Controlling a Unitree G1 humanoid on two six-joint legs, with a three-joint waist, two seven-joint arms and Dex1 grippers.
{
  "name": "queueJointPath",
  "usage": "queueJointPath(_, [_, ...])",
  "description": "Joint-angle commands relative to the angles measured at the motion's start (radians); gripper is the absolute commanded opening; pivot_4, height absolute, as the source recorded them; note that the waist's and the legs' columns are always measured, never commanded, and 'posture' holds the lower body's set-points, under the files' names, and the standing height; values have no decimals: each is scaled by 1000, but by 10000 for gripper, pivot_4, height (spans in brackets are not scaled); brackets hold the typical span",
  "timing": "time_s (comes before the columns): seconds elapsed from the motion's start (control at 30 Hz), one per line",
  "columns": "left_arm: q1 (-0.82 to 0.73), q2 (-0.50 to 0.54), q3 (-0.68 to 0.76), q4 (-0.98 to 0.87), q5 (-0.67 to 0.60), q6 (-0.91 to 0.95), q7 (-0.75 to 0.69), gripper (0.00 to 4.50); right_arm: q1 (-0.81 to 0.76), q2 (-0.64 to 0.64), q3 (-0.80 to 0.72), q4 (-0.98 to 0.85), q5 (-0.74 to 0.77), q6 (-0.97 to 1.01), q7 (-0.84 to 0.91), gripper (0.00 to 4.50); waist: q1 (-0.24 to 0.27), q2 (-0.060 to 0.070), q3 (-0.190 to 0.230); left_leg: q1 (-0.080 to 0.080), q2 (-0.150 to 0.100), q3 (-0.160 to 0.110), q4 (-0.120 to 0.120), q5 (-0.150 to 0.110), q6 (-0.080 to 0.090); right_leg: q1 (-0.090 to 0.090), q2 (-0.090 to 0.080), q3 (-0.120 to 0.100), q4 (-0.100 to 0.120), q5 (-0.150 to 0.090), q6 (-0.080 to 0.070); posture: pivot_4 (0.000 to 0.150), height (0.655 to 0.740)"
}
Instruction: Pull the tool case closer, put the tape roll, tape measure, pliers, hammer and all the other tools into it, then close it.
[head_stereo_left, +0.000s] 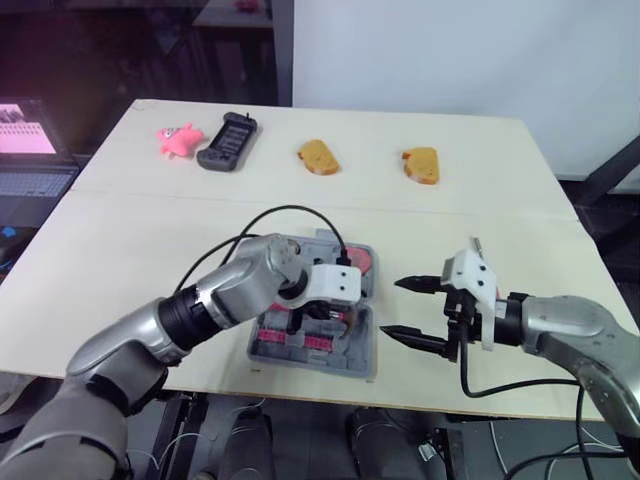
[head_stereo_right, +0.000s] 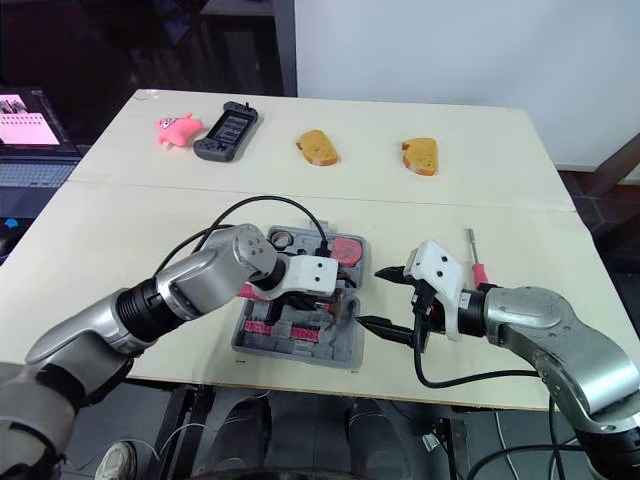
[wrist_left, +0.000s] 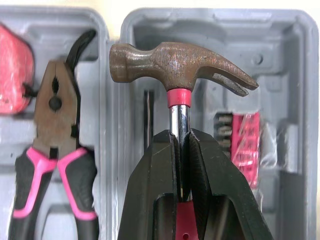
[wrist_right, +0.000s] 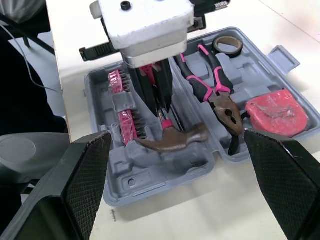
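Tool case (wrist_right: 150, 196): It is lying open near the front edge of the table (head_stereo_left: 120, 260), right in front of the robot. It is gray and is showing two halves.
Left claw (wrist_left: 182, 137): It is squeezing tight on the hammer's shiny neck, just under the pink ring.
Hammer (wrist_right: 172, 137): It is hanging in the left claw, over the half of the case nearer the robot. Its rusty brown head is sitting low in that half. I cannot tell if it is touching the bottom.
Right claw (head_stereo_left: 392, 308): It is spreading its two black fingers wide and holding nothing. It is hovering just beside the case, on the robot's right.
Pliers (wrist_right: 217, 95): They are lying in the far half of the case.
Tape measure (wrist_right: 277, 112): It is sitting in the far half too, just beside the pliers' nose.
Tape roll (wrist_right: 228, 45): It is lying in a corner of the far half, near the pliers' handles.
Pink bits (wrist_right: 129, 125): They are sitting in the near half, beside the hammer.
Thin tool with a pink handle (head_stereo_right: 478, 270): It is lying on the table outside the case, beside the right arm.
Far side of the table: A pink toy (head_stereo_left: 178, 139), a black gadget (head_stereo_left: 228, 140), a piece of bread (head_stereo_left: 319, 157) and one more bread piece (head_stereo_left: 421, 165) are lying in a row, well apart from the case.
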Motion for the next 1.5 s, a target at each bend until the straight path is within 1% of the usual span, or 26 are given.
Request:
queueJointPath(0.03, [7,-16,-10,-20,14,-23,-6,813,5,-7,-25,-37,5,-4,-4,45000,0,0,0,0,0,0,0,0,0,0,0,0,0,0,0,1500,7395])
queueJointPath(0.2, [20,-34,-18,-5,25,-31,-10,813,17,-7,-23,-46,2,-1,-15,45000,1,0,0,0,0,0,0,0,0,0,0,0,0,0,0,1500,7395])
queueJointPath(0.4, [39,-59,-45,85,58,-91,-4,813,20,-11,-32,-58,8,12,-27,45000,1,0,0,1,0,0,0,0,0,2,0,0,0,0,0,1500,7395])
queueJointPath(0.7, [51,-79,-40,146,79,-122,-24,813,46,-8,-42,-80,13,25,-46,45000,23,1,-1,3,0,0,1,0,0,4,0,0,0,0,0,1500,7395])
queueJointPath(1.2, [63,-82,-24,171,102,-161,-47,813,57,-3,-42,-93,15,38,-55,45000,23,2,-1,4,0,0,1,0,0,6,0,0,0,0,0,1500,7395])
queueJointPath(1.3, [65,-82,-14,173,111,-181,-40,13375,58,2,-37,-98,17,38,-59,45000,23,2,-2,4,0,0,1,0,0,6,0,0,0,0,0,1500,7395])
queueJointPath(1.43, [63,-91,5,167,113,-176,-40,31247,58,3,-35,-95,17,36,-57,45000,28,3,-2,4,0,0,4,0,0,8,0,0,0,0,0,1500,7395])
queueJointPath(1.5, [61,-88,10,154,112,-170,-48,38770,56,3,-35,-95,20,37,-56,45000,26,3,-2,4,-1,0,10,-1,2,11,0,0,0,-2,-3,1500,7395])
